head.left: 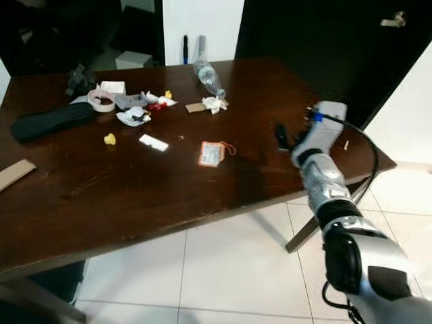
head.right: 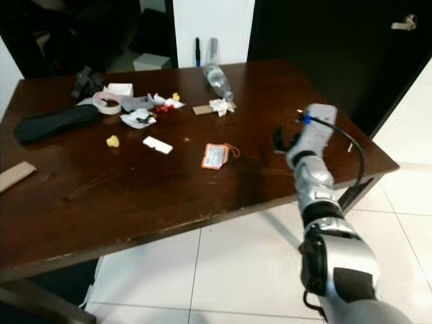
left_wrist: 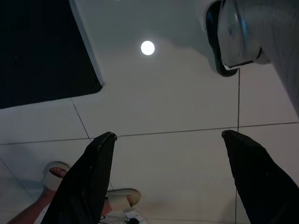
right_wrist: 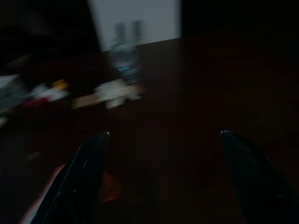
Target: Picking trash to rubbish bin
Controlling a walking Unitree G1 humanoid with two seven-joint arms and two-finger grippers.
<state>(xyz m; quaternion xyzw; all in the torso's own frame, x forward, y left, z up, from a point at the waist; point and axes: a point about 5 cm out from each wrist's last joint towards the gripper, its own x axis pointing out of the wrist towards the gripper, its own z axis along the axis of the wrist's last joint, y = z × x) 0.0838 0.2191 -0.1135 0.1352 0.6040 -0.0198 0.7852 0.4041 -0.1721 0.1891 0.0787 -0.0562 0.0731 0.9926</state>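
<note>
My right gripper (head.left: 282, 137) hovers spread and empty over the dark wooden table (head.left: 135, 202); orange-edged card (head.left: 211, 154), crumpled white paper (head.left: 214, 104), clear plastic bottle (head.left: 208, 77) all uncollected.

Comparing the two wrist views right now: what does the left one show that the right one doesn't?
Left wrist view: white floor tiles, a person's sandalled foot, and the left gripper open over the floor.

Right wrist view: the dark table, a plastic bottle, crumpled white paper, and an orange tag, with the right gripper open above the tabletop.

Both: two spread black fingers, holding nothing.
</note>
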